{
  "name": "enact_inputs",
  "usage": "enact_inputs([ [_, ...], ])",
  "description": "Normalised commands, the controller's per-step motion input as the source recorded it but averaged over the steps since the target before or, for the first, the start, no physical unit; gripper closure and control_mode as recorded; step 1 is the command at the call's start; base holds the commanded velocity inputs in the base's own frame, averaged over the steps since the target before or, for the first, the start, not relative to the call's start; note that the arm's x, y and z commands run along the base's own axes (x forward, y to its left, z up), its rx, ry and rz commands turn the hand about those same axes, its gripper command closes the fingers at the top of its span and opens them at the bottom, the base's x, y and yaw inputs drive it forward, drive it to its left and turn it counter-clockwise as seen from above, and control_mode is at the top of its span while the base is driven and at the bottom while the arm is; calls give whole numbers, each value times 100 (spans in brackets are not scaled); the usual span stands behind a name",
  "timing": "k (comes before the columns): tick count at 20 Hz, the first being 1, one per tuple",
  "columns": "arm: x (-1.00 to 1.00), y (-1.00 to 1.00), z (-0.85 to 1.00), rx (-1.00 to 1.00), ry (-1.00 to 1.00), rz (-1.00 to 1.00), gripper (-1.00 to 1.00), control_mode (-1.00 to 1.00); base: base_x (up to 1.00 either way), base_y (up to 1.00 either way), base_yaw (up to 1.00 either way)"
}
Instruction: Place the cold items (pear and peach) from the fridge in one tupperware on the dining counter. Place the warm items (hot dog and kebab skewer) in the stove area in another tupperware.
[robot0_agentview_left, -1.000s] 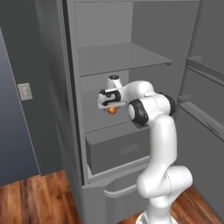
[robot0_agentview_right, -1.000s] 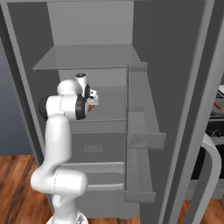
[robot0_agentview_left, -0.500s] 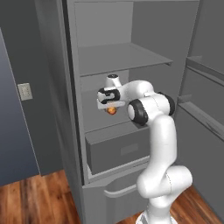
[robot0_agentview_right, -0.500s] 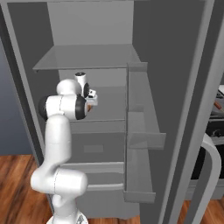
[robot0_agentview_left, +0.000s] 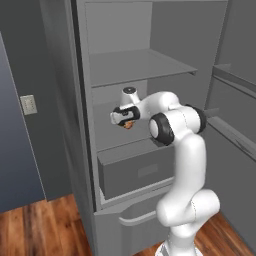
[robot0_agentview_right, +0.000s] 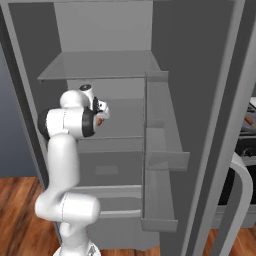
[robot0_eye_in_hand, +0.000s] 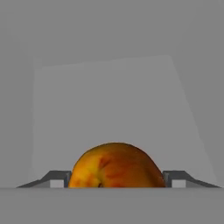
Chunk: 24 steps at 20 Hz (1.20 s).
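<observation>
Peach (robot0_agentview_left: 128, 124): left base view, inside fridge (robot0_agentview_left: 150, 75) above middle shelf (robot0_agentview_left: 117, 142), at tool (robot0_agentview_left: 125, 120), 9 o'clock of the forearm.
Right base view: orange speck (robot0_agentview_right: 100, 120) at tool (robot0_agentview_right: 101, 114).
Hand view: peach (robot0_eye_in_hand: 116, 166) at 6 o'clock between fingers (robot0_eye_in_hand: 177, 177); jaws, wider a second ago, now pressed against it. Grasp likely made; lift-out pending.

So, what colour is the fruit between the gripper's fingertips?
The peach is orange-yellow with red-brown streaks; the hand view shows it best.

Peach (robot0_eye_in_hand: 114, 166) between claw (robot0_eye_in_hand: 116, 178) fingertips, inside fridge (robot0_agentview_left: 150, 65).
</observation>
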Motion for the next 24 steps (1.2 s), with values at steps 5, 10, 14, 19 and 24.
enact_inputs([
  [5, -74, -11, 32, -1, -34, -1, 100, -100, 0, 0, 0],
  [10, -100, -38, 85, 0, -5, -2, 100, -100, 0, 0, 0],
  [14, -100, -43, 75, 0, 9, 0, 100, -100, 0, 0, 0],
  [19, -98, -35, 97, 2, 20, -2, 100, -100, 0, 0, 0],
  [24, -98, -9, 82, 0, 22, -3, 100, -100, 0, 0, 0],
])
